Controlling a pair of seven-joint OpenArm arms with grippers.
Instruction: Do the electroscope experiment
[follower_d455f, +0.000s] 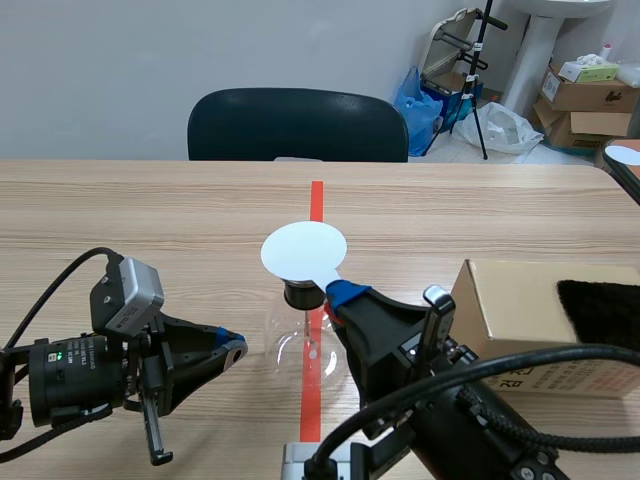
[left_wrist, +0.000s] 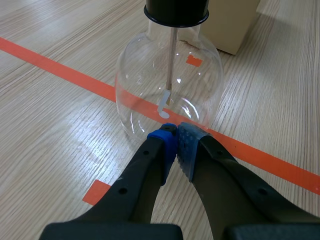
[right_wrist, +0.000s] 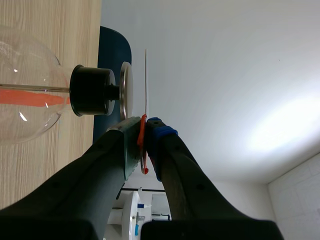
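— How did the right gripper (right_wrist: 145, 125) stand?

— Clamped. Its two pads were pressed on the short stem of a thin round white disc (follower_d455f: 304, 250), with a sliver of orange-red showing between them. The right wrist view caught the disc edge-on, face to face with the round metal plate (right_wrist: 125, 90) on top of the electroscope and just beside it. Whether the two touched, I couldn't tell.

— And the electroscope itself?

— It was a clear round glass flask (left_wrist: 150, 85) with a black stopper (follower_d455f: 302, 294) in its neck. It stood upright on the light wooden bench (follower_d455f: 150, 220), on the orange-red tape line (follower_d455f: 316, 200) near the middle, between the two arms. A thin metal rod (left_wrist: 171, 60) ran down from the stopper into the bulb, with a small pale hooked leaf (left_wrist: 164, 107) at its lower end.

— The left gripper (left_wrist: 176, 131)?

— Its fingers were together, the blue pads meeting with nothing between them. It sat low over the bench, tips pointed at the foot of the flask and just beside the glass. Touching or not, I couldn't say.

— Anything else on the bench?

— There was a brown cardboard box (follower_d455f: 520, 320) on the right arm's side, near the flask. A piece of black fuzzy cloth (follower_d455f: 600, 312) lay on top of the box. A dark chair (follower_d455f: 298, 125) stood behind the far edge of the bench.
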